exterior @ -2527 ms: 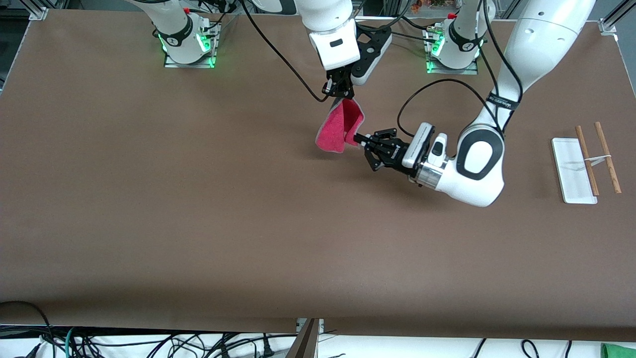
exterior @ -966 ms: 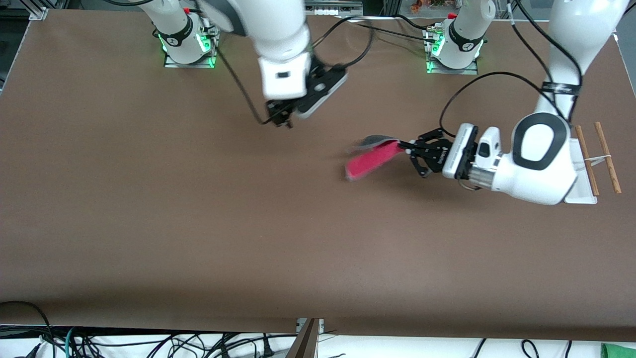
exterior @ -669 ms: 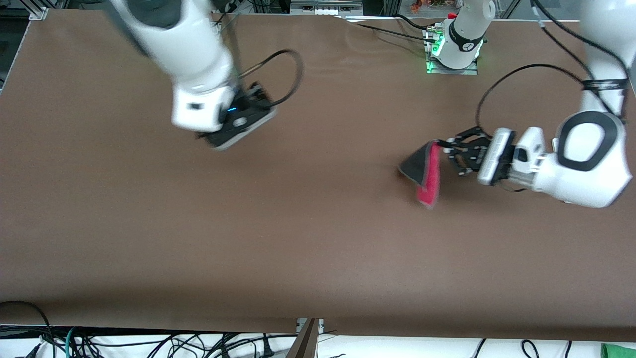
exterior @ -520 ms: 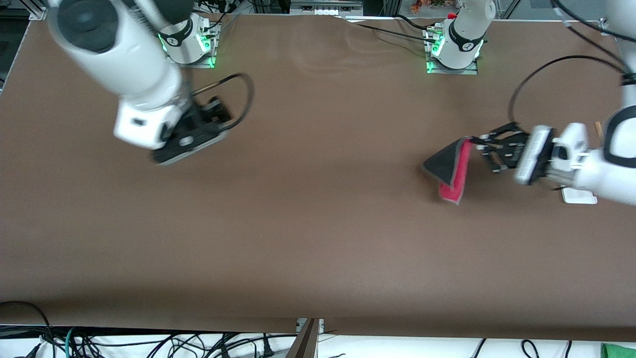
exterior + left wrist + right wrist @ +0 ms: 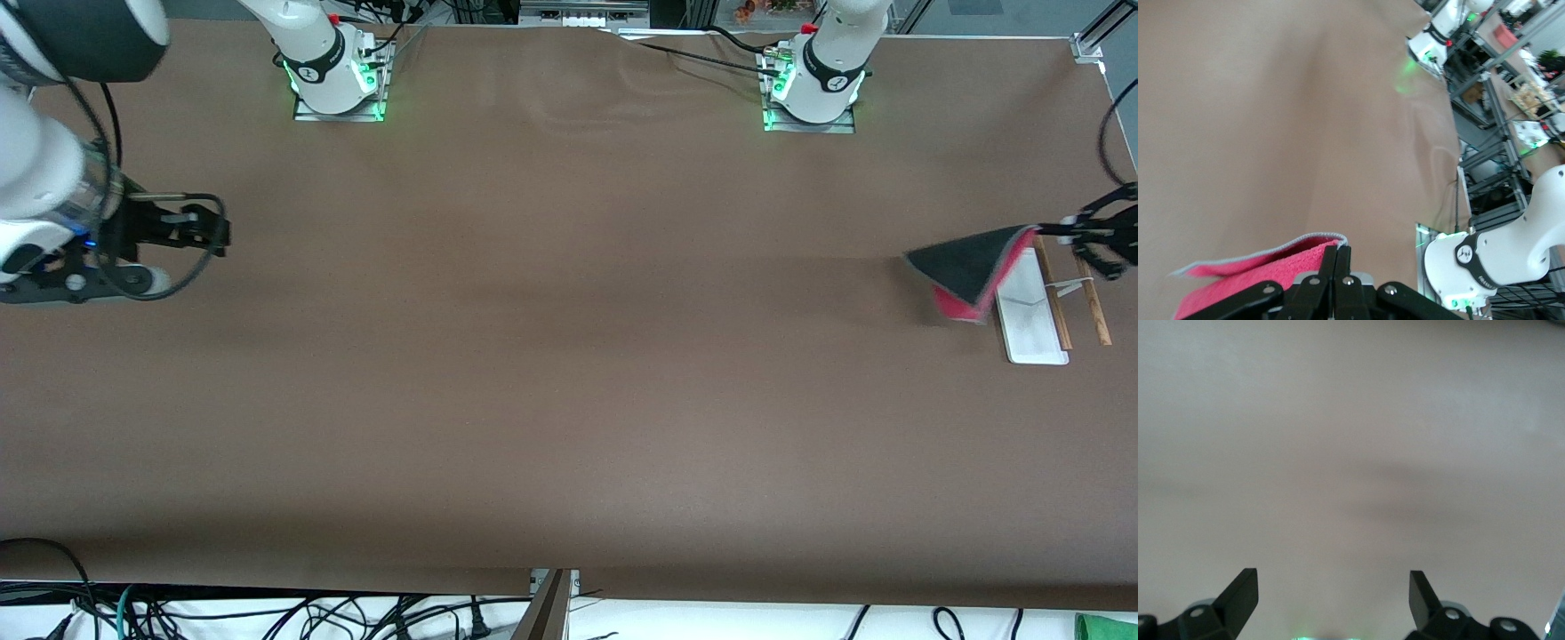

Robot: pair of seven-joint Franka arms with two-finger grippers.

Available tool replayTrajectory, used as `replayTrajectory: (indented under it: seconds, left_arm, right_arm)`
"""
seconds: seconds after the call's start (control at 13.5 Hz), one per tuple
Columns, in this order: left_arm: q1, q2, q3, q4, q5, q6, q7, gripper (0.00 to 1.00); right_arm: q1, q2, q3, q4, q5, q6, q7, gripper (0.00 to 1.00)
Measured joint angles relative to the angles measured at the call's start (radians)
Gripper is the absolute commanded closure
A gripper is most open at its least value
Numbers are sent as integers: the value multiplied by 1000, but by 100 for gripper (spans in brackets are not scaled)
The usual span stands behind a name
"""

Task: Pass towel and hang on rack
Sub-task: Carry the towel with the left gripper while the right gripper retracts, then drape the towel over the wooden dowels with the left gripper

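The left gripper [image 5: 1062,229], clamped on a corner of the soft grey-and-pink towel [image 5: 965,267], held it over the white-based, wooden-rodded rack [image 5: 1031,307], seemingly for draping. The right gripper [image 5: 1333,593] was moving left, jaws apart, well away from the rack above the brown worktop [image 5: 551,356].

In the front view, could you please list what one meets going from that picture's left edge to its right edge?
Right gripper, open → towel, hanging over the table → rack, its white base then two wooden rods → left gripper, shut on the towel's corner.

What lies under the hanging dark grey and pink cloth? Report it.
Under the dark grey and red-pink towel, held by the shut left tool: brown table and the rack's white base, one corner covered.
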Motion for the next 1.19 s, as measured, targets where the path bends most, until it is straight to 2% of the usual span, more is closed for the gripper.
replayTrajectory:
  seconds: [0.3, 0.45, 0.59, 0.89, 1.04, 1.19]
  left_arm:
    - [107, 32, 50, 106, 4, 38, 22, 100]
    - [161, 64, 54, 132, 4, 104, 27, 100]
    - [195, 98, 59, 141, 4, 175, 34, 100]
    - [203, 142, 115, 150, 4, 328, 189, 100]
    - [204, 147, 152, 154, 4, 336, 227, 100]
    - [205, 165, 183, 155, 5, 342, 257, 100]
  right_arm:
    - [-40, -48, -77, -30, 0, -27, 1, 0]
    - [-59, -70, -106, -41, 8, -29, 1, 0]
    - [-74, -88, -115, -69, 47, -30, -8, 0]
    - [-78, -107, -116, -103, 107, -31, -114, 0]
    - [-84, -118, -117, -104, 159, -33, -84, 0]
    - [-85, -128, -119, -106, 171, -43, -65, 0]
